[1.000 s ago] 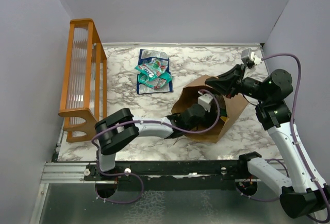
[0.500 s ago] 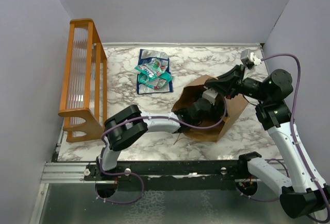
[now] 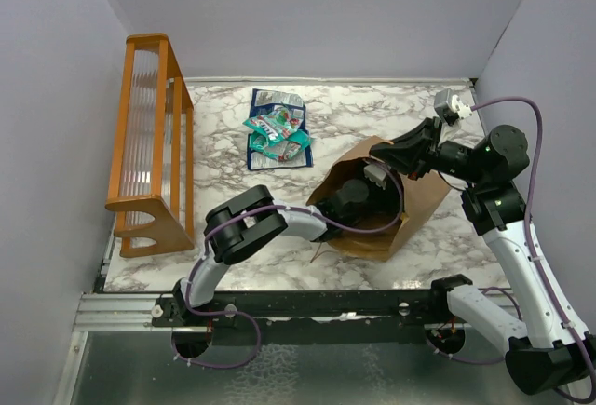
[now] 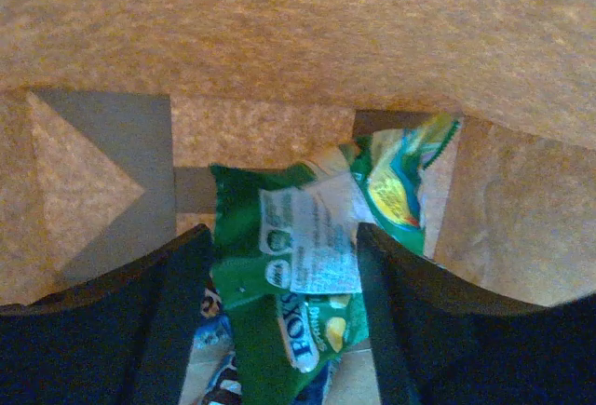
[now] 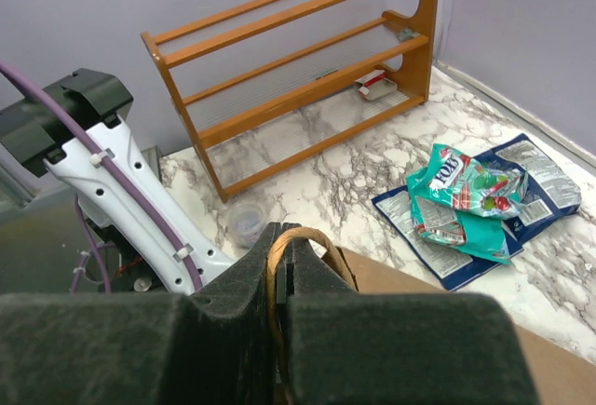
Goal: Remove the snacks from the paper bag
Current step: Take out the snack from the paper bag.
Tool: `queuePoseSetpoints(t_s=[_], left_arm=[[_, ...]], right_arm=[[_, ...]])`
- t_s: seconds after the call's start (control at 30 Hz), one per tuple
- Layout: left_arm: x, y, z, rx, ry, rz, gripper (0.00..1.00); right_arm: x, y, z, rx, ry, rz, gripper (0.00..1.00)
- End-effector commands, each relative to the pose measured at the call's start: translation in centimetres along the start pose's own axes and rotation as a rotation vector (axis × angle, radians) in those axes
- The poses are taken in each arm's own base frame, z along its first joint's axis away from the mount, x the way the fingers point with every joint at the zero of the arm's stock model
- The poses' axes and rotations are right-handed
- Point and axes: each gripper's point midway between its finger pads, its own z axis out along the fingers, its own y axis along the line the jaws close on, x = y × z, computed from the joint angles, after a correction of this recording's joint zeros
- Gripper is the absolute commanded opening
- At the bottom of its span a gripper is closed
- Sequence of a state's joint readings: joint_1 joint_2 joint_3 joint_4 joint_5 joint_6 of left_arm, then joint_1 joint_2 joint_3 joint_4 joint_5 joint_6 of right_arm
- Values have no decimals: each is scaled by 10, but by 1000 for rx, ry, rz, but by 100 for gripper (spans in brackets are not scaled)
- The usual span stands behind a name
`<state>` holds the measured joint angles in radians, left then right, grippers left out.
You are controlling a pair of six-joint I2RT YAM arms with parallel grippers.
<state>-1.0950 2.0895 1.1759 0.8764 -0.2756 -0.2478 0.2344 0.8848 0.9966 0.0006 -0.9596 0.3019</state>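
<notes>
The brown paper bag (image 3: 410,209) lies on its side at centre right, mouth toward the left. My left gripper (image 3: 358,195) is inside the bag. In the left wrist view it (image 4: 279,321) is open, with a green packet (image 4: 298,265) between its fingers (image 4: 177,312) and a blue packet (image 4: 209,330) under that. My right gripper (image 3: 382,154) is shut on the bag's twisted handle (image 5: 312,242) and holds the top edge up. A teal packet (image 3: 277,133) and a dark blue packet (image 3: 276,105) lie on the table at the back.
An orange wooden rack (image 3: 149,144) stands along the left edge; it also shows in the right wrist view (image 5: 307,70). A small clear round cap (image 5: 247,223) sits beside the left arm (image 5: 121,191). The walls close in on three sides.
My left gripper has gone deeper into the bag and its elbow has swung to the right. The right gripper has kept its hold on the handle.
</notes>
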Motion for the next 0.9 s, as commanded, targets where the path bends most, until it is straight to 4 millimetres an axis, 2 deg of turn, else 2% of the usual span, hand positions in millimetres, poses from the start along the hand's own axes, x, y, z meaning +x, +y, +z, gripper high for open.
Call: queuePoseSetpoints(t_s=[0.0, 0.1, 0.2, 0.3, 0.4, 0.6, 0.77, 0.87], left_arm=[[-17, -31, 4, 168, -103, 0, 55], [-19, -33, 6, 170, -88, -4, 27], [-28, -28, -2, 148, -97, -11, 9], [-39, -20, -17, 114, -96, -10, 0], [-53, -19, -37, 109, -83, -13, 0], [-79, -24, -66, 122, -31, -10, 0], [-83, -28, -83, 152, 11, -24, 0], [-80, -28, -93, 147, 58, -28, 0]], right_arm=[[-18, 10, 0, -32, -24, -43, 1], [-22, 10, 0, -28, -22, -49, 1], [-23, 8, 0, -17, -21, -55, 1], [-21, 4, -1, 7, -16, -56, 1], [-16, -3, -2, 57, -11, -65, 2], [-8, -33, -12, 259, -1, -56, 1], [-3, -59, -30, 462, -15, -27, 1], [-8, -70, -39, 556, -30, -14, 1]])
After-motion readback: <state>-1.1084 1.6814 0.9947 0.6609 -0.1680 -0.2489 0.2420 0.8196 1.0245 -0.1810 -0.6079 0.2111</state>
